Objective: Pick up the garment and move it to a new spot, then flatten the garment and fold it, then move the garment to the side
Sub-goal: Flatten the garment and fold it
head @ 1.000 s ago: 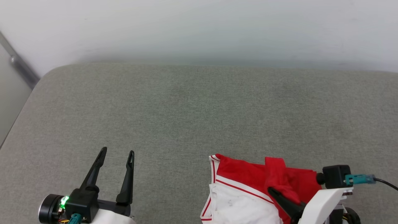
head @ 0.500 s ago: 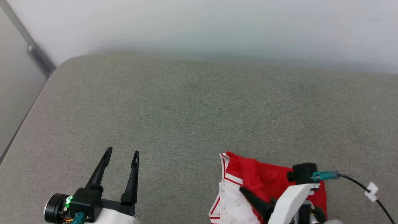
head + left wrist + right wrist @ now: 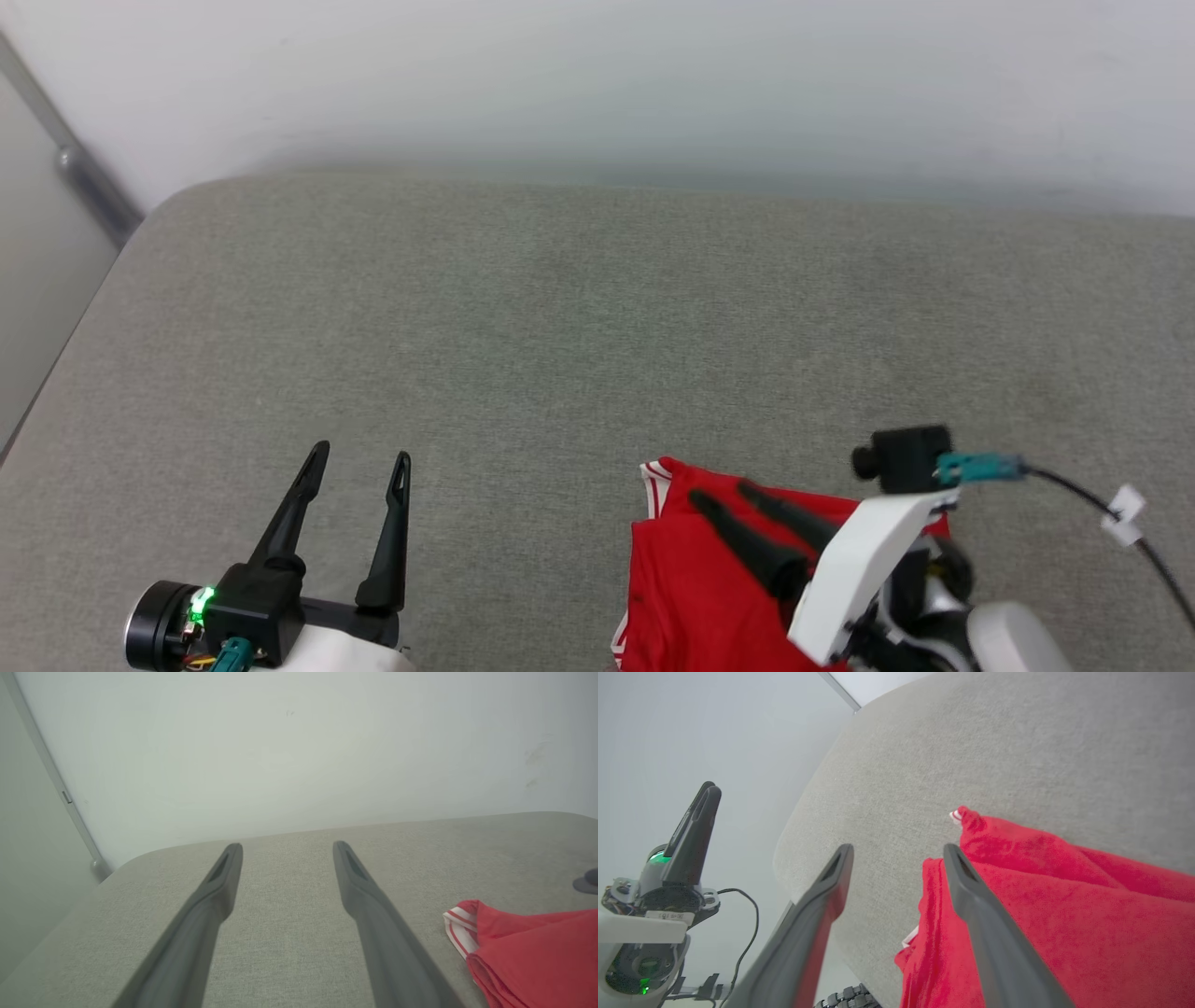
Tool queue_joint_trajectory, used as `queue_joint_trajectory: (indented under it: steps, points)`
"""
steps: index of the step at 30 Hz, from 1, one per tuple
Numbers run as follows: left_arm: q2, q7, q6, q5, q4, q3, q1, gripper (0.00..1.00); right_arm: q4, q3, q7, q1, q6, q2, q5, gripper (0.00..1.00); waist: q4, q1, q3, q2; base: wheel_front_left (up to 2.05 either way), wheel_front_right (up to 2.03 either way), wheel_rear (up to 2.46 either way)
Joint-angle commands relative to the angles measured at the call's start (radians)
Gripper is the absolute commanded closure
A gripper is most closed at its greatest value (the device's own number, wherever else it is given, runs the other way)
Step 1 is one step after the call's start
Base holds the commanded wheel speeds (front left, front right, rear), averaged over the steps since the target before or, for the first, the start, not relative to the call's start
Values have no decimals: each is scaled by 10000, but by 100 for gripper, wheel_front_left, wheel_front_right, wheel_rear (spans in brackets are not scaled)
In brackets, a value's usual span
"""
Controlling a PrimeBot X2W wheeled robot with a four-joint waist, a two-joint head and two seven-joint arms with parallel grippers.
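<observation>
Right gripper [image 3: 721, 493] is spread wide with nothing pinched. Both fingers sit over the red jersey shirt with striped trim [image 3: 691, 597] on the grey fabric-covered tabletop [image 3: 560, 327]. Left gripper [image 3: 360, 453] is also spread and empty, well apart from the cloth, which lies off to its right.

The shirt lies directly under and behind the right gripper, folded over, plain red side up, with a striped trim corner [image 3: 658, 474] poking out just past the fingertips. From the right wrist view I judge it sits very close to the tabletop's near edge, maybe partly over it.

Risks as I see them:
- If I drag or nudge it back towards me, the cloth slides off the edge, because most of its weight is already there.
- The layers are doubled over. If I close on the fold I grab several thicknesses, so it lifts as a lump and won't flatten.
- If I come down too shallow, the fingers skim the top layer and pinch nothing.
- The thin black cable [image 3: 1064, 483] on the right wrist hangs loose and could catch on a wide swing.
- The left gripper is far off, so a two-handed spread needs a long reach across.
</observation>
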Motion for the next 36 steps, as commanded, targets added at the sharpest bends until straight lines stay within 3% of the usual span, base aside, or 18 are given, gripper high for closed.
queue_joint_trajectory:
  steps: [1,9,15,21,27,36]
  points:
    - [-33,-46,-19,25,-48,7,-65,0,-193,-302,-150,-359,0,-94,-571,0,-167,0,-4,0,0,0,0]
    - [-153,-44,-24,-91,-186,50,-262,0,-595,-1005,-2349,-1424,0,-2282,-3340,0,-691,0,61,0,0,0,0]
    - [-293,-36,-24,-206,-319,119,-320,0,-482,-2196,-4297,-1207,-1,-3212,-4514,0,-972,0,127,0,0,0,0]
    - [-421,-35,-23,-298,-464,137,-326,0,-708,-3277,-5590,-353,-1,-3053,-4795,0,-1051,0,190,0,0,0,0]
    - [-516,-35,-28,-318,-675,105,-159,0,-1141,-3862,-6768,692,-1,-2462,-4894,0,-1086,0,243,0,0,0,0]
    - [-598,-35,-26,-249,-715,48,-26,0,-1176,-4034,-7330,1326,-1,-1675,-5054,0,-1004,0,196,0,0,0,0]
